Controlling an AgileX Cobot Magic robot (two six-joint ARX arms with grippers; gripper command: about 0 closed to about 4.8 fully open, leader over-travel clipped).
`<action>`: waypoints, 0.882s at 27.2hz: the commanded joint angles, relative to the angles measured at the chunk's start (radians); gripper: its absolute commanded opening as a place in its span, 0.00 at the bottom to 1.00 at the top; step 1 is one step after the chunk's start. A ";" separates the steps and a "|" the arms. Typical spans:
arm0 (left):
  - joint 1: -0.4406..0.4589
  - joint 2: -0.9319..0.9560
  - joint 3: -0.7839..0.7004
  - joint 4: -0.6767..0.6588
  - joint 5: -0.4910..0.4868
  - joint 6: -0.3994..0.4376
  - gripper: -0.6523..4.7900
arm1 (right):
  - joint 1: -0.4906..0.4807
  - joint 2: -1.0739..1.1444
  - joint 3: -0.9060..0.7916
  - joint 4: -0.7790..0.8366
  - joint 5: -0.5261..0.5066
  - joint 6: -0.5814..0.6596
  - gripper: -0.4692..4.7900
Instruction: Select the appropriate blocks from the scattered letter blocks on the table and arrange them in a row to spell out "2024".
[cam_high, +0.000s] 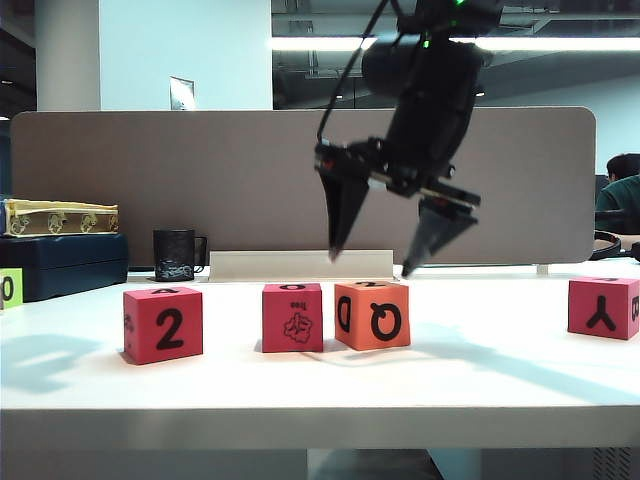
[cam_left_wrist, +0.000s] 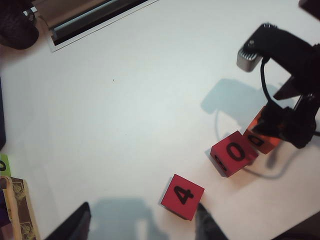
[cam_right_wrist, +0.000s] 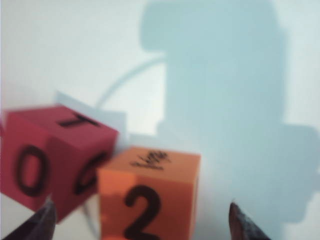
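Blocks (cam_high: 292, 317) stand along the near part of the table (cam_high: 300, 400). Three form a row.

1. Row, as the exterior view shows it: the left pink block (cam_high: 163, 325) stands a little apart; the middle pink block (cam_high: 292, 317) and the orange block (cam_high: 372, 314) sit just beside each other.
2. Top faces, from the wrist views: 4, 0 and 2 in that order. Read from the far side, that gives "204".
3. Front faces read 2, a tree drawing with small lettering too fine to read, and Q.
4. A fourth pink block (cam_high: 603, 307), fronted Y, lies well apart at the right. Its top face cannot be read.
5. Judgement: three of four places are filled. A second 2 is wanted in the gap between the 0 and the 4.
6. The right gripper (cam_high: 372, 263) hangs just above the orange block, jaws wide and empty.
7. The left gripper (cam_left_wrist: 142, 227) hovers near the 4 block, fingers apart, nothing between them.
8. Farther back at the left edge, a lime-green block (cam_high: 10, 288) shows 0.
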 joint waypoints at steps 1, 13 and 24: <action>-0.002 -0.004 0.003 0.003 0.000 -0.001 0.60 | -0.010 -0.030 0.007 0.032 0.051 0.000 0.72; -0.002 -0.004 0.003 0.008 0.000 0.000 0.60 | -0.030 0.004 0.004 -0.068 0.137 -0.064 0.11; -0.002 -0.004 0.003 0.007 -0.003 0.000 0.60 | -0.024 0.037 0.000 -0.081 -0.009 -0.060 0.08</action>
